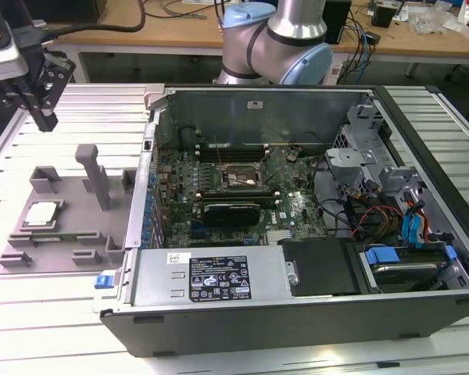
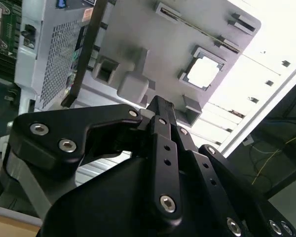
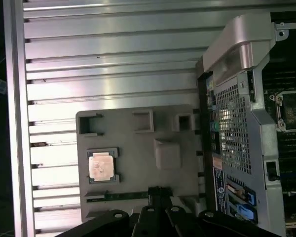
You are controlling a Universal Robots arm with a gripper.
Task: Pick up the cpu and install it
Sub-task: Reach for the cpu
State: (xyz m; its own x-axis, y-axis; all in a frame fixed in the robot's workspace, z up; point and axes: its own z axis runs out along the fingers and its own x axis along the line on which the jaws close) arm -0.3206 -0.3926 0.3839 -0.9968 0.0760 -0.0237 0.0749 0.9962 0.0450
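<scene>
The silvery-white square cpu lay flat in a grey plastic tray's edge recess, easily reached; the black gripper hovered closed, empty.

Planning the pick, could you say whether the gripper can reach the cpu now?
Probably yes: the cpu lies uncovered in its grey holder, the gripper hangs higher up nearby, and the upright post stands to one side.
</scene>
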